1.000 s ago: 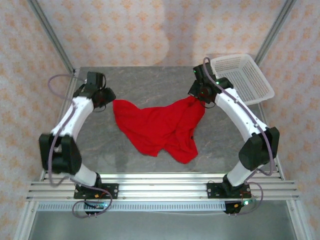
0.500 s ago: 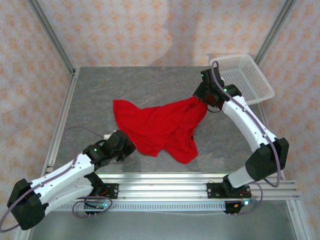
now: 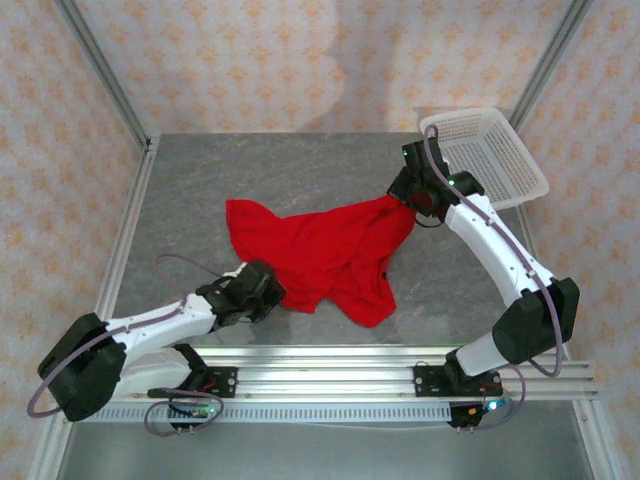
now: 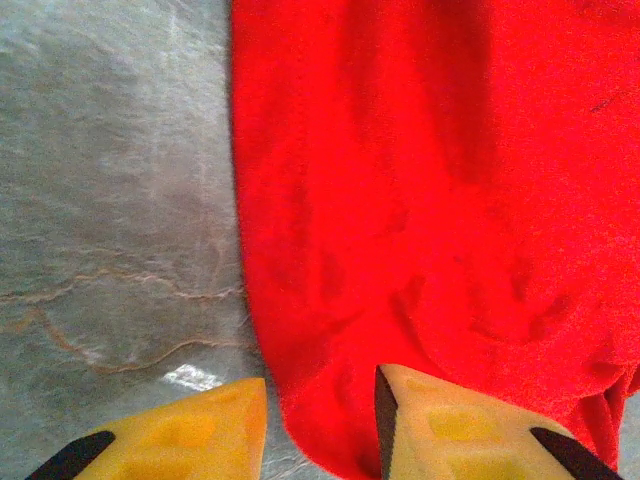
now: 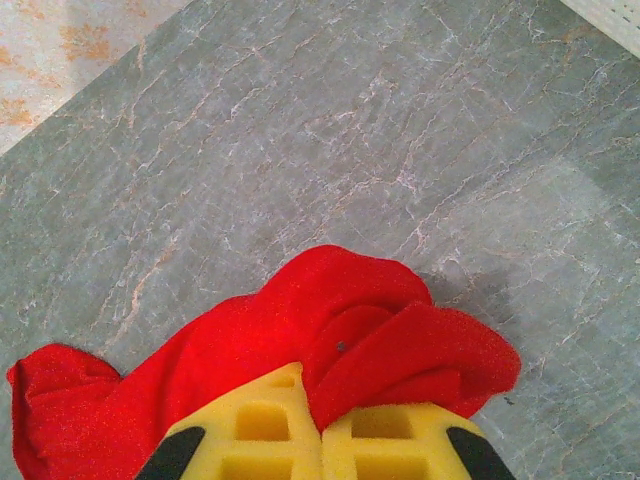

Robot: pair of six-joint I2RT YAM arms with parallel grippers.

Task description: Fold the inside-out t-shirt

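The inside-out t-shirt (image 3: 320,250) lies crumpled and spread across the middle of the grey table, plain bright red. My right gripper (image 3: 408,203) is at its far right corner, next to the basket. In the right wrist view its yellow fingers (image 5: 250,430) meet, and my right gripper (image 5: 318,395) is shut on a bunched fold of the t-shirt (image 5: 340,310). My left gripper (image 3: 272,290) sits low at the shirt's near left edge. In the left wrist view my left gripper (image 4: 321,385) has its jaws apart, and the hem of the t-shirt (image 4: 420,180) lies between them.
A white mesh basket (image 3: 485,155) stands at the back right corner, close behind my right gripper; its edge (image 5: 610,12) shows in the right wrist view. Metal frame posts rise at both back corners. Bare marble table (image 3: 190,190) lies left of the shirt.
My left arm has swung from the far left of the table down to the shirt's near left edge. My right gripper shifted slightly right, still holding the shirt corner.
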